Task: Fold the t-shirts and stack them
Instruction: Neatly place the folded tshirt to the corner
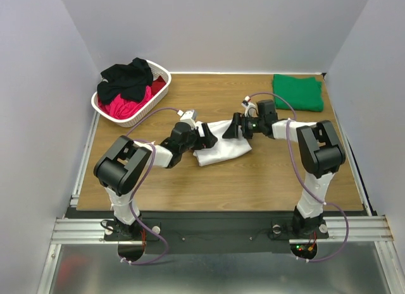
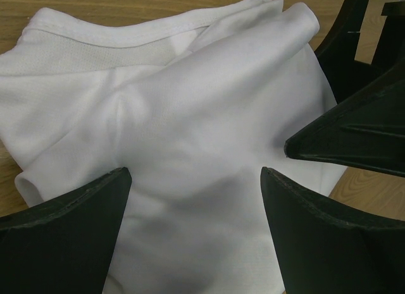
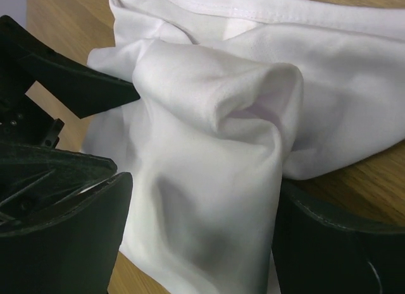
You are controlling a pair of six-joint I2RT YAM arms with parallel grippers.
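Lying where, the white t-shirt (image 1: 223,148)?

Mid-table, on the wooden table (image 1: 253,180), crumpled and partly folded over itself, right between the ends of the two arms.

And the left gripper (image 2: 195,180), how does it stand?

Spread wide and low over the cloth. The shirt lies across the gap between its fingers, but neither one presses on it, so it has hold of nothing.

What about the right gripper (image 3: 202,183)?

Wide apart as well. A bunched fold of the white shirt rises between its fingers and fills most of the gap, yet the fingers are not closed on it. Whether the cloth touches the pads, I cannot tell.

How do the two grippers sit against each other?

Facing each other across the shirt, and close. Each wrist view shows the other gripper's black fingers at its edge, just beside the cloth.

Any other shirts?

A green t-shirt (image 1: 297,91) lies flat and folded at the far right corner of the table, well apart from the white one. At the far left corner, a black t-shirt (image 1: 125,78) is heaped on top of a red t-shirt (image 1: 130,105). Both are inside a white lattice basket (image 1: 154,101), with the black cloth spilling over its rim.
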